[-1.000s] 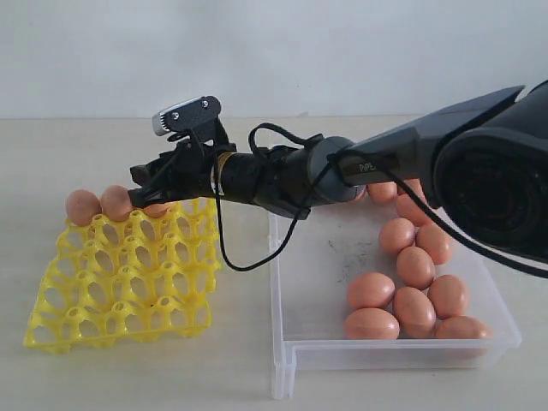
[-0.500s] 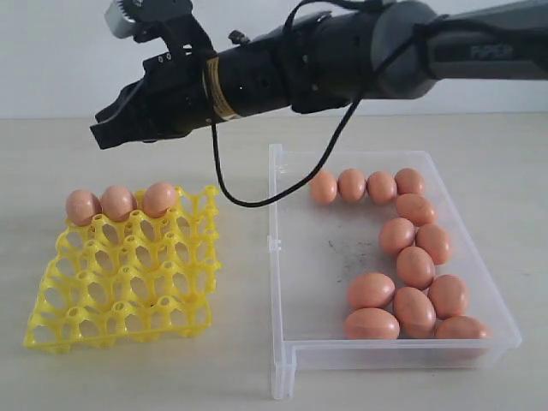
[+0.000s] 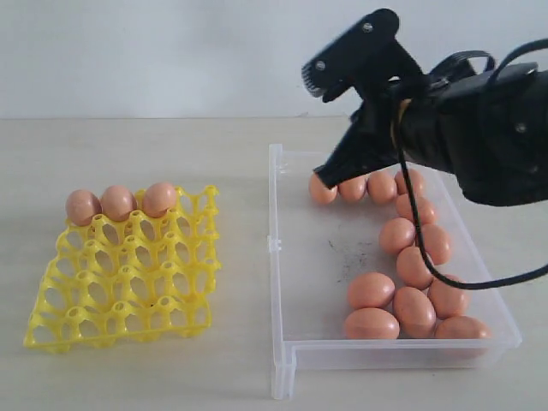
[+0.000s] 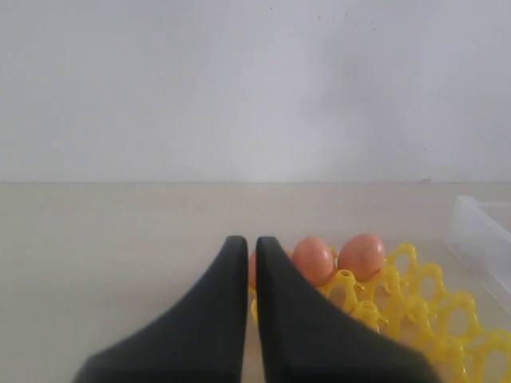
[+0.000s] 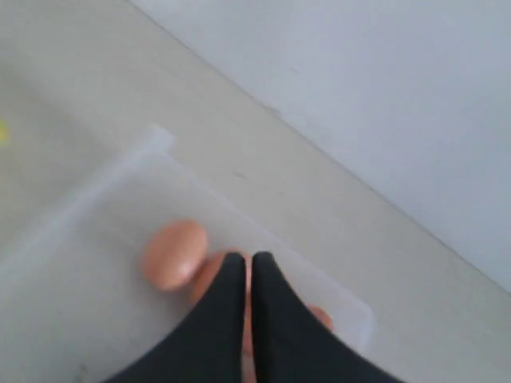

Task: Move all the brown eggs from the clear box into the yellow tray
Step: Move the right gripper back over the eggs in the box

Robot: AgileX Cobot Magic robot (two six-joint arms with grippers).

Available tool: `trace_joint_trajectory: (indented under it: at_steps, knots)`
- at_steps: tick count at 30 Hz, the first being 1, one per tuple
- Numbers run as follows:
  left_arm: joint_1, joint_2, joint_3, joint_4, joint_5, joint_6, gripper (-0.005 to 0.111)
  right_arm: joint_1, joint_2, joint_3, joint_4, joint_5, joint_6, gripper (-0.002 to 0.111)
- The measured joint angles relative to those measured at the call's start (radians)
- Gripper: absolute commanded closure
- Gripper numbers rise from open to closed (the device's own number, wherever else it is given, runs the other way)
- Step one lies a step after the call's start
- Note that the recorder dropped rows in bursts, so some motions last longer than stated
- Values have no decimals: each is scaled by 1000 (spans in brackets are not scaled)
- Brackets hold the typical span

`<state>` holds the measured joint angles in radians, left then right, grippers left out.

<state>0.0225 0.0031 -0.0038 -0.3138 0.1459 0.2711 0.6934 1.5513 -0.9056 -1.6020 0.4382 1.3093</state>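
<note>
We found the tray (image 3: 128, 257) on the left of the bench (image 3: 171, 145), with the box (image 3: 276, 257) just right of it. Three eggs (image 3: 117, 203) sat in the tray's far row, at its left end. The other eggs (image 3: 371, 291) lay in the box, along its far wall and down its right side.

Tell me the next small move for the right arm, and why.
Probably open the jaws. The right gripper is still high, swinging shut and empty toward the far row of brown eggs in the clear box, so it cannot take one until the fingers part. Only three sit in the yellow tray, and many remain in the box.
</note>
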Motion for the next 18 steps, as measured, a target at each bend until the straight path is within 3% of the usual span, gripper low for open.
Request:
trace_joint_trajectory:
  at_steps: [2,3,7,10,14,18]
  knots:
    - [0,0,0,0,0,0,103,-45,-7,-14,317,74,-304,109]
    - [0,0,0,0,0,0,103,-100,-7,-43,586,101,-585,109]
    - [0,0,0,0,0,0,103,-281,1,-191,1422,280,-1297,109]
    - [0,0,0,0,0,0,103,-334,40,-247,1624,393,-1448,109]
    - [0,0,0,0,0,0,103,-347,103,-267,1691,422,-1431,107]
    - [0,0,0,0,0,0,103,-347,172,-269,1706,371,-1367,88]
